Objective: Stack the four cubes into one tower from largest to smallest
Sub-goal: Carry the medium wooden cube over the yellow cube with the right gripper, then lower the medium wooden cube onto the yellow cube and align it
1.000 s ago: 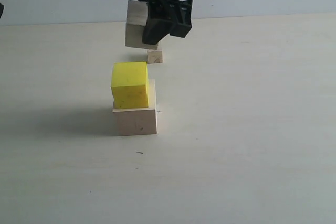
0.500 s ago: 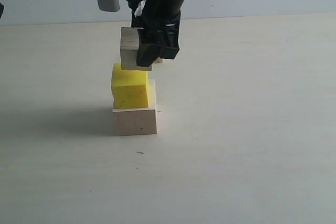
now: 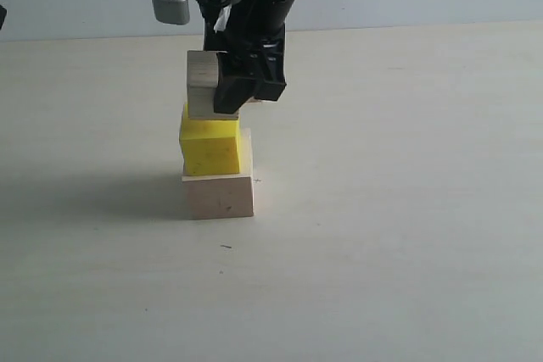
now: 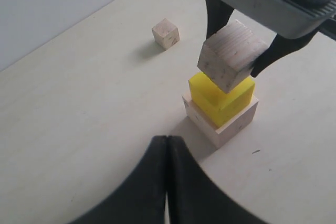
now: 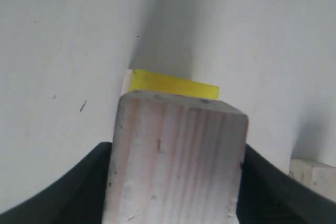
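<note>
- Right pincer [image 4: 237,43] is clamped on the medium wood cube [image 4: 229,56], with one dark finger on each of two opposite sides.
- The medium wood cube hangs just over the yellow cube [image 3: 209,146]. Whether the two touch cannot be told.
- The yellow cube sits on the large pale cube [image 3: 219,197], which rests on the tabletop [image 3: 407,209].
- The smallest cube [image 4: 166,33] stands alone on the tabletop, well apart from the other three.
- Left pincer [image 4: 168,182] hovers off to one side of them, its fingers pressed together and holding nothing.
</note>
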Controlling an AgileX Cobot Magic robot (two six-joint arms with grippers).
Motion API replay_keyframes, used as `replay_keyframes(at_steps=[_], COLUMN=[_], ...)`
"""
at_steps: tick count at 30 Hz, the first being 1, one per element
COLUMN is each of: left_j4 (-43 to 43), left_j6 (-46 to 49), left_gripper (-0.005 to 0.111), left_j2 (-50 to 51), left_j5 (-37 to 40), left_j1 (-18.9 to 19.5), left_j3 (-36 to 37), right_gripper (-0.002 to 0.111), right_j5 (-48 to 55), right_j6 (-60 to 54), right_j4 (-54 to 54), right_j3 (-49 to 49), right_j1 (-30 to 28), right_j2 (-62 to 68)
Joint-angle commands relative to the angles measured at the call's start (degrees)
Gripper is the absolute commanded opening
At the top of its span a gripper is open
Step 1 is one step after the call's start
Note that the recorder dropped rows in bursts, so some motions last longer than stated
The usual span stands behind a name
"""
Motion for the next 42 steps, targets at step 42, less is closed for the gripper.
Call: replay_keyframes(at_steps=[42], left_j4=[0.15], left_j6=[0.92], left_gripper=[0.000], left_j2=[-0.16], left_j5=[0.13], left_j1=[0.12], left_j3=[0.16], right_gripper=[0.000], right_j5=[-0.44], right_j6=[1.59], right_j4=[1.55], right_j3=[-0.39], right_j1=[0.30], right_j2=[1.58])
